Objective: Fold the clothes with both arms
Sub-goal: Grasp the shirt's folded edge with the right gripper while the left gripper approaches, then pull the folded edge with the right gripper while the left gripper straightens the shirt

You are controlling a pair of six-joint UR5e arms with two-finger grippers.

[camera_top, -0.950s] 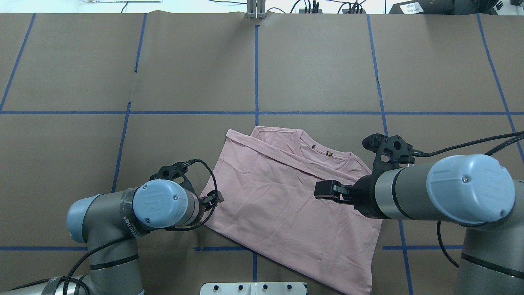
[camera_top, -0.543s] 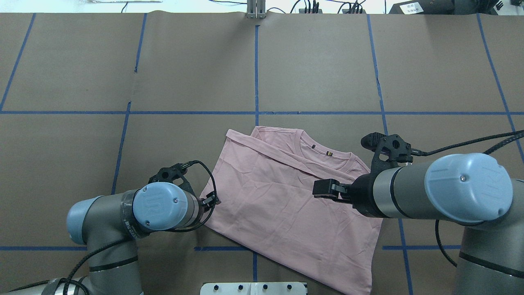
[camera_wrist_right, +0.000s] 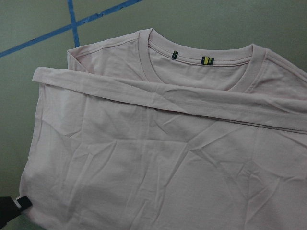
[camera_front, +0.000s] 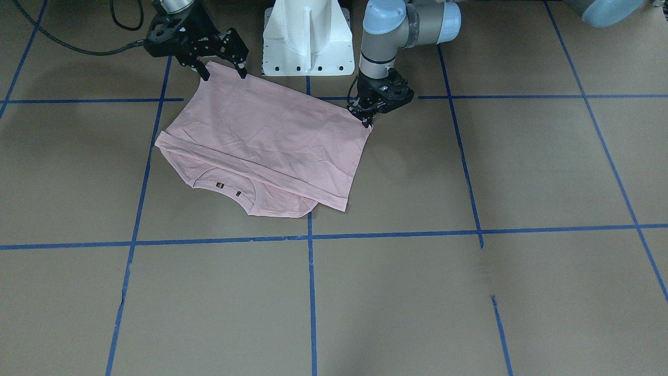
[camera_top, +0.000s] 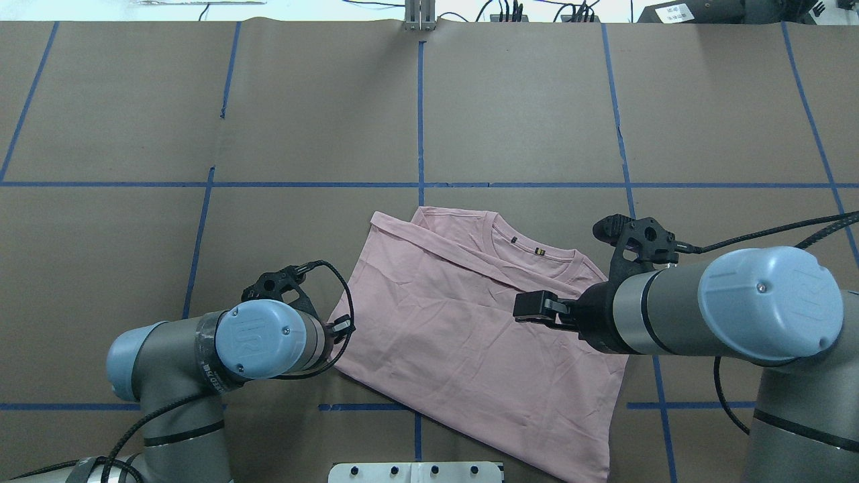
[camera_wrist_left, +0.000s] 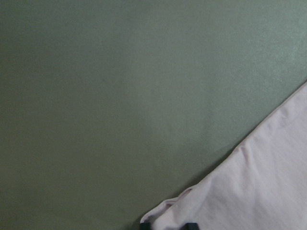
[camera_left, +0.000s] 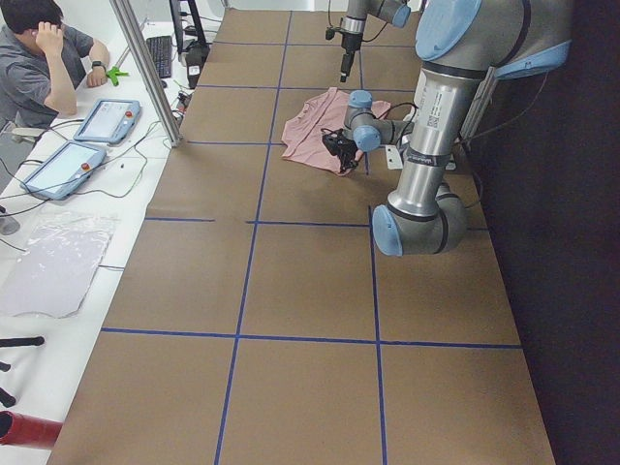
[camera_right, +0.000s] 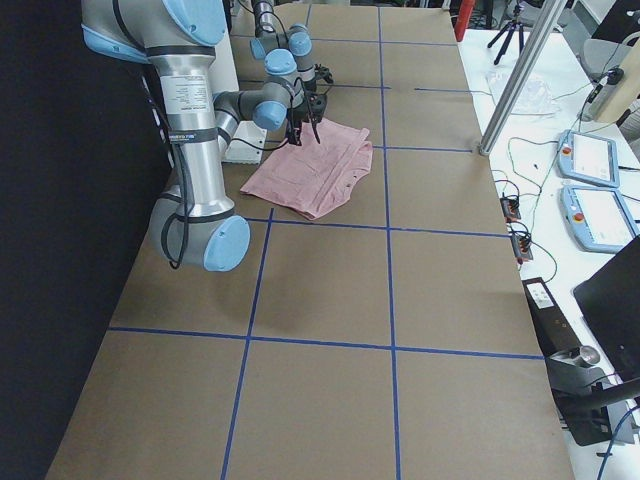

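On the counter (camera_front: pixel 469 292), by the middle of its robot-side edge, the pink T-shirt (camera_top: pixel 456 335) is laid folded once, hem under collar; further folds are judged left. One corner is pinched by the left fingers (camera_front: pixel 365 116); the right fingers (camera_front: pixel 241 68) are spread wide, empty.

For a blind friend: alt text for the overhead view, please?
A pale pink T-shirt lies partly folded on a brown, blue-taped table. The left gripper sits at its left edge; the right gripper hovers above it.

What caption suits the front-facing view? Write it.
Folded pink T-shirt; right pincer open over its edge, left pincer at corner.
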